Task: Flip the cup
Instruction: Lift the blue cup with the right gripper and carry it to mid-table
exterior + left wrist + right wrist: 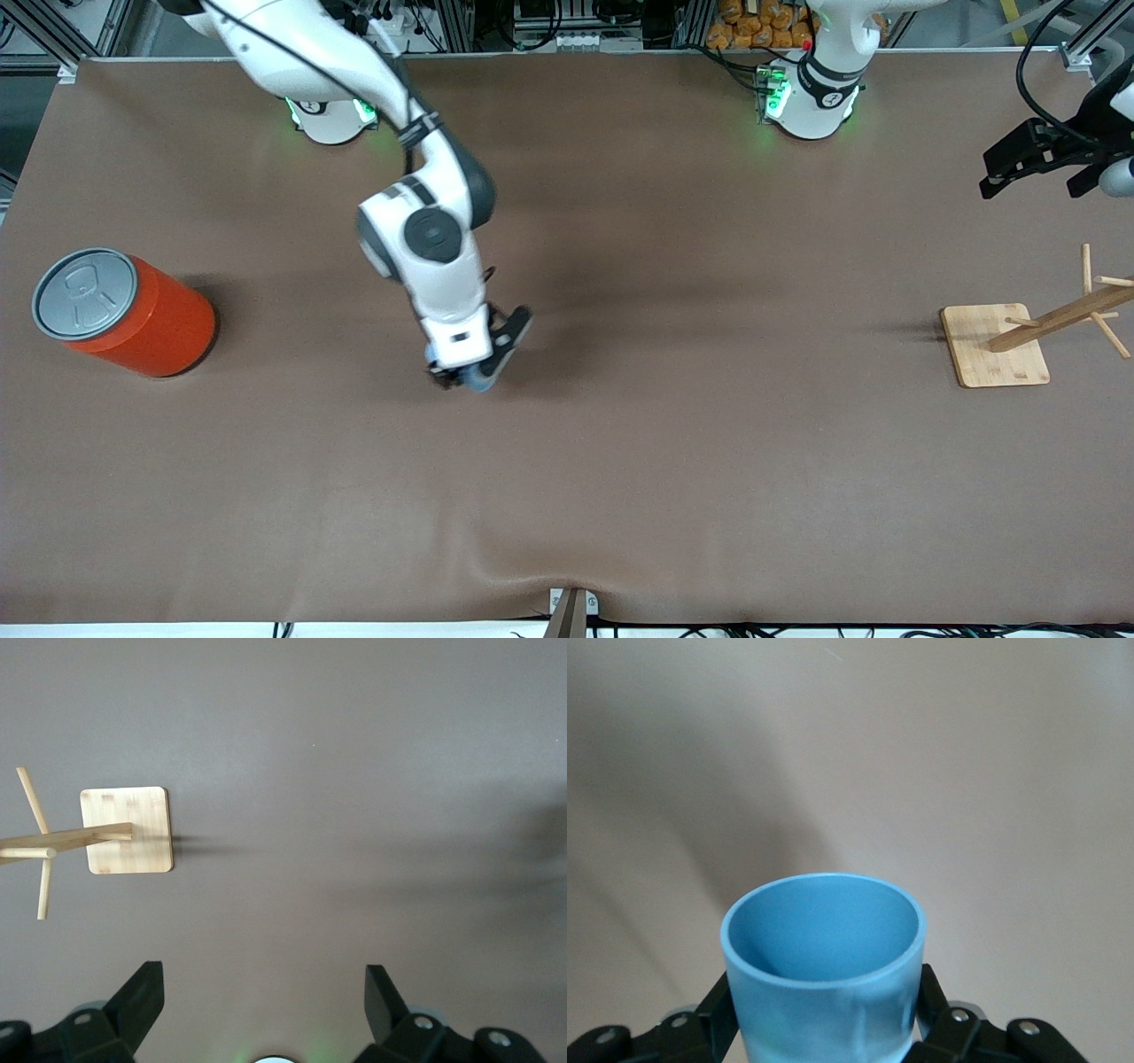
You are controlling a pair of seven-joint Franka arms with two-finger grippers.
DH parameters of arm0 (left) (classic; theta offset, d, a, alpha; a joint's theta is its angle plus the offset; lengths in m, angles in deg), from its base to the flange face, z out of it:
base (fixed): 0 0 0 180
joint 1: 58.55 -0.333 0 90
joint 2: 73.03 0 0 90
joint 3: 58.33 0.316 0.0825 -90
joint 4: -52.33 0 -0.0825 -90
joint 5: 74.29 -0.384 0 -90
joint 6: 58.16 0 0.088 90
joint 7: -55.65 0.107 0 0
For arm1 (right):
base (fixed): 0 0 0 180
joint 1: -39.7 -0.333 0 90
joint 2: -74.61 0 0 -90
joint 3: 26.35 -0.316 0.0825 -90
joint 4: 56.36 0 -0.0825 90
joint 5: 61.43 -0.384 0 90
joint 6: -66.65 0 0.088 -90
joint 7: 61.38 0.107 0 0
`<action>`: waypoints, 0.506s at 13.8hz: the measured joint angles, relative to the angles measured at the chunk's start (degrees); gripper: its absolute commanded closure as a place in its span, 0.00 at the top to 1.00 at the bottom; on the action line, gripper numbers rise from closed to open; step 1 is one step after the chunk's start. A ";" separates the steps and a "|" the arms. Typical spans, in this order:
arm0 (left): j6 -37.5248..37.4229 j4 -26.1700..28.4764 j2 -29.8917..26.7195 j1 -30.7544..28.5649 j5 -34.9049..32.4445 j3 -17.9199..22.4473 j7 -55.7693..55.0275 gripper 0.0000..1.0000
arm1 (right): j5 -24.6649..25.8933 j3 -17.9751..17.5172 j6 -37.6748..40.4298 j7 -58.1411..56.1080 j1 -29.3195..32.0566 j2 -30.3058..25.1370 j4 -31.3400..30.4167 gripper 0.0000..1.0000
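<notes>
My right gripper (474, 368) is shut on the small light-blue cup (483, 381) over the middle of the brown table. In the right wrist view the cup (824, 992) fills the space between the two black fingers (713, 1014), which press on its sides, and its open mouth shows a darker blue inside. In the front view only a small part of the cup shows under the hand. My left gripper (1032, 159) waits high over the left arm's end of the table. Its fingers (142, 997) stand wide apart and hold nothing.
A big orange can with a grey lid (124, 310) stands at the right arm's end of the table. A wooden peg rack on a square base (997, 346) stands at the left arm's end and shows in the left wrist view (124, 831).
</notes>
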 measured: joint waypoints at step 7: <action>0.02 0.70 0.42 0.22 0.11 -0.75 0.00 1.00 | 1.78 0.18 -14.17 -5.28 -5.46 4.90 -4.20 0.70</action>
